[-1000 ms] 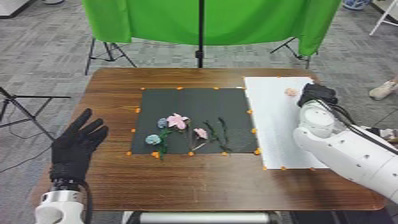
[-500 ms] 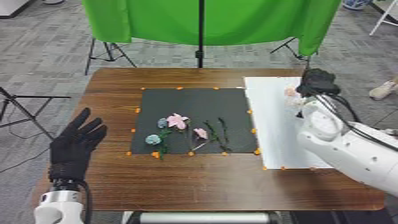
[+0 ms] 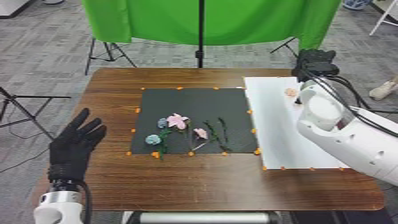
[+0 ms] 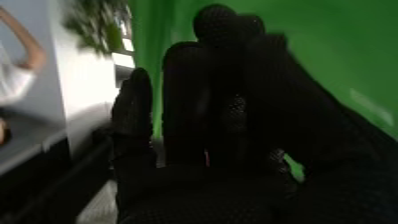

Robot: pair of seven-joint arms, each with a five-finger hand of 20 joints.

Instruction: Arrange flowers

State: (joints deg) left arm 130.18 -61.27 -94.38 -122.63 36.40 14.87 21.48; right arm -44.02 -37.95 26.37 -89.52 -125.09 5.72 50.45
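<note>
Well, my left hand (image 3: pixel 75 145) is mostly closed over the left of the desk (image 3: pixel 187 185). On the dark mat (image 3: pixel 195 102) the stems lie close, so a loose pinch could drag a neighbour along; on the white sheet (image 3: pixel 284 137), my right arm (image 3: pixel 324 107) might knock the pale flower (image 3: pixel 290 92) if it swings inward. My right hand (image 3: pixel 315 62), narrow and seemingly empty, is by the sheet's far edge. I count two blue blooms (image 3: pixel 153 139), two pink blooms (image 3: pixel 178 121) and two bare green stems (image 3: pixel 224 134) on the mat, one pale flower on the sheet.
</note>
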